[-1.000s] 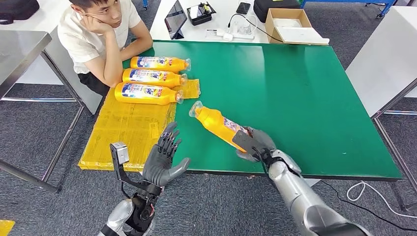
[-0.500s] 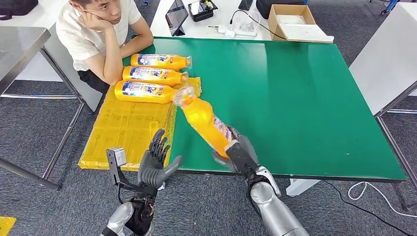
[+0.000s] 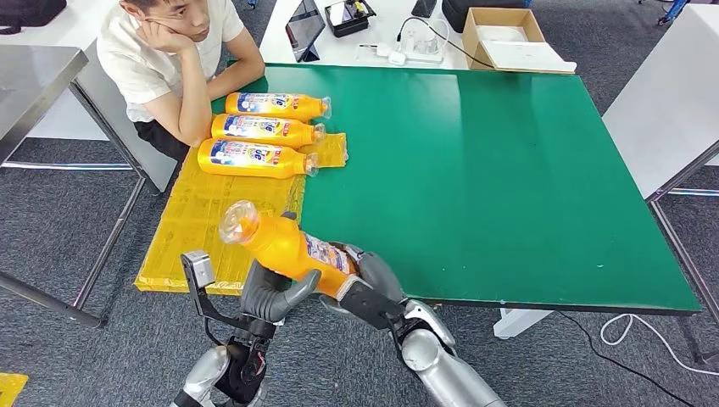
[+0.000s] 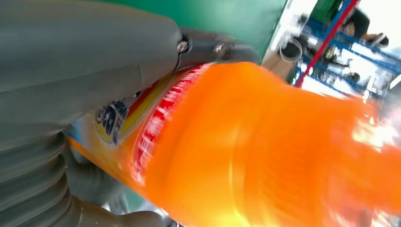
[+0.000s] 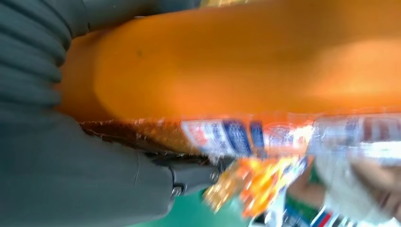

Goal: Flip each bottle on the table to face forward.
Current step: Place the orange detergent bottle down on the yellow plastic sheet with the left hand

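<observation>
Gripping the base end of an orange bottle (image 3: 284,246), the robot's right hand (image 3: 366,288) sits at the near edge of the green table (image 3: 509,170), its fingers wrapped around the bottle's labelled lower body. The bottle is lifted off the table and tilted, its clear cap end pointing up and away to the robot's left, above the near corner of a yellow sheet (image 3: 216,225). The left hand (image 3: 270,292) is just beside it, directly under the bottle's middle, thumb out to the side and touching or nearly touching the bottle from below; the left wrist view shows a finger lying against the label, but whether the fingers have closed on the bottle cannot be told. In the right wrist view the hand's thumb lies against the bottle's plain orange side.

Farther off, three more orange bottles (image 3: 254,158) lie side by side on the far end of the yellow sheet, labels up, caps pointing to the robot's right. A person (image 3: 169,51) in a white shirt sits at that corner, an elbow on the table.
</observation>
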Robot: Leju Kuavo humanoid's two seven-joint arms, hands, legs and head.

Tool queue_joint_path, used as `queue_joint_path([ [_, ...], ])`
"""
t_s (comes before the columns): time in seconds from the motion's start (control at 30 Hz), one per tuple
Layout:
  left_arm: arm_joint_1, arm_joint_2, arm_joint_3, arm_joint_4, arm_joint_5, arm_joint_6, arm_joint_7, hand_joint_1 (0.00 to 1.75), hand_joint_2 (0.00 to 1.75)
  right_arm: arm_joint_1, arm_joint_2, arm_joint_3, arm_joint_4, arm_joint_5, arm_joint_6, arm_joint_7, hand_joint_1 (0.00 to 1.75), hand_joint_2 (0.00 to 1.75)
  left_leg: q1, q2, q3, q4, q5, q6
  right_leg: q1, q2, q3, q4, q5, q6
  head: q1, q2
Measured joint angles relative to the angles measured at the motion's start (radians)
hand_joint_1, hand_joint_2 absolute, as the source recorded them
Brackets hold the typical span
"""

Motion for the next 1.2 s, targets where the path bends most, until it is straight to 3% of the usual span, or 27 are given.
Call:
queue_joint_path([
  [0.17,0.002,0.005,-0.002,-0.012,0.055,-0.065,0.015,0.0,1.75,-0.021,0.006,0.058,0.022,-0.013,0.008,0.0,1.75,1.75,0.0,0.0,0.0,0.0,0.0,0.0,0.0,0.0,0.0,0.0,0.0,0.0,0.0,0.0],
  [0.7,0.013,0.018,0.002,-0.02,0.055,-0.064,0.015,0.0,1.75,-0.045,0.008,0.089,0.052,-0.015,0.008,0.001,1.75,1.75,0.0,0.0,0.0,0.0,0.0,0.0,0.0,0.0,-0.001,0.0,0.0,0.0,0.0,0.0],
  [0.83,0.009,0.018,0.007,-0.02,0.066,-0.065,0.023,1.74,1.75,-0.051,0.008,0.096,0.054,-0.012,0.008,0.004,1.73,1.75,0.0,0.0,0.0,0.0,0.0,0.0,0.0,0.0,-0.001,0.0,0.0,0.0,0.0,0.0],
  [0.87,0.008,0.018,0.009,-0.02,0.068,-0.065,0.025,1.75,1.75,-0.052,0.008,0.097,0.054,-0.012,0.008,0.004,1.68,1.75,0.0,0.0,0.0,0.0,0.0,0.0,0.0,0.0,-0.001,0.0,0.0,0.0,0.0,0.0],
  [0.9,0.007,0.018,0.01,-0.019,0.068,-0.065,0.026,1.75,1.75,-0.054,0.008,0.098,0.054,-0.013,0.008,0.004,1.61,1.75,0.0,0.0,0.0,0.0,0.0,0.0,0.0,0.0,-0.001,0.0,0.0,0.0,0.0,0.0],
  [0.93,0.005,0.018,0.012,-0.017,0.067,-0.065,0.027,1.75,1.75,-0.055,0.008,0.098,0.053,-0.015,0.008,0.004,1.38,1.75,0.0,0.0,0.0,0.0,0.0,0.0,0.0,0.0,-0.001,0.0,0.0,0.0,0.0,0.0],
  [1.03,-0.004,0.018,0.015,-0.008,0.057,-0.064,0.027,1.75,1.75,-0.056,0.009,0.098,0.05,-0.028,0.01,0.004,0.23,1.75,0.0,0.0,0.0,0.0,0.0,0.0,0.0,0.0,-0.001,0.0,0.0,0.0,0.0,0.0],
  [1.07,-0.009,0.018,0.016,-0.005,0.054,-0.064,0.027,1.75,1.75,-0.056,0.009,0.099,0.047,-0.032,0.012,0.004,0.02,1.75,0.0,0.0,0.0,0.0,0.0,0.0,0.0,0.0,-0.001,0.0,0.0,0.0,0.0,0.0],
  [1.2,-0.018,0.017,0.018,0.007,0.049,-0.059,0.024,1.75,1.75,-0.048,0.013,0.104,0.028,-0.049,0.008,-0.001,0.0,0.0,0.0,0.0,0.0,0.0,0.0,0.0,0.0,0.0,-0.001,0.0,0.0,0.0,0.0,0.0],
])
